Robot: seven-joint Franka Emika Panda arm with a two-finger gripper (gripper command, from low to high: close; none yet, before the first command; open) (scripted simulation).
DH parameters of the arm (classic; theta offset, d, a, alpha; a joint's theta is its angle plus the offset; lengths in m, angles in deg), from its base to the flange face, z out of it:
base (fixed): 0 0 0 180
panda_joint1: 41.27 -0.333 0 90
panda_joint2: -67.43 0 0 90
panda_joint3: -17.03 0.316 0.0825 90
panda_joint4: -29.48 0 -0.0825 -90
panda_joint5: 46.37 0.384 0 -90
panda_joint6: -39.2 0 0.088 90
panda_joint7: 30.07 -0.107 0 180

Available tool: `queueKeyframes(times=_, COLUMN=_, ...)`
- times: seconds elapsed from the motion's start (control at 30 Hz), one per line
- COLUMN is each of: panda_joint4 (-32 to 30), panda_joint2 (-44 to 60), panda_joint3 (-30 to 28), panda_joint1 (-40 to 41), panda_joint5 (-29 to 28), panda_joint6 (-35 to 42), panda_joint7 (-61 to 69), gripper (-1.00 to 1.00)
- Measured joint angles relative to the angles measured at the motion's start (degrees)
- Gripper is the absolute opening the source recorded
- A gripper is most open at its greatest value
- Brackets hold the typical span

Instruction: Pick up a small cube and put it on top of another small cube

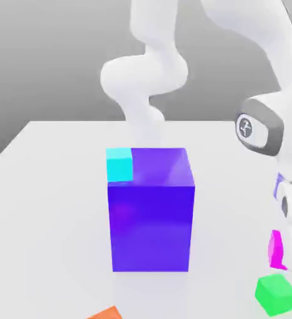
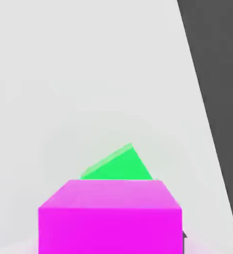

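The pink cube (image 2: 110, 216) sits clamped in my jaws, lifted off the table (image 1: 48, 205); in the exterior view it (image 1: 276, 249) shows as a magenta sliver under my wrist, at that view's right edge. The green cube (image 1: 276, 294) rests on the table just below and beside it, apart from it. In the hand view the green cube (image 2: 119, 166) peeks out from behind the pink one.

A big blue block (image 1: 151, 215) stands mid-table, a cyan cube (image 1: 119, 164) at its upper front left corner. An orange cube (image 1: 104, 313) lies at the near edge. A round emblem (image 1: 246, 128) marks my arm's joint cap; I cannot read it.
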Motion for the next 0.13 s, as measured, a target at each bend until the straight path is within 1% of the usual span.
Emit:
queueKeyframes(times=0.03, panda_joint4=0.12, panda_joint2=1.37, panda_joint3=0.03, panda_joint1=0.04, panda_joint5=0.08, panda_joint6=-1.25, panda_joint7=0.05, gripper=1.0)
queueKeyframes(times=0.13, panda_joint4=0.12, panda_joint2=1.37, panda_joint3=0.03, panda_joint1=0.04, panda_joint5=0.08, panda_joint6=-1.25, panda_joint7=0.05, gripper=1.0)
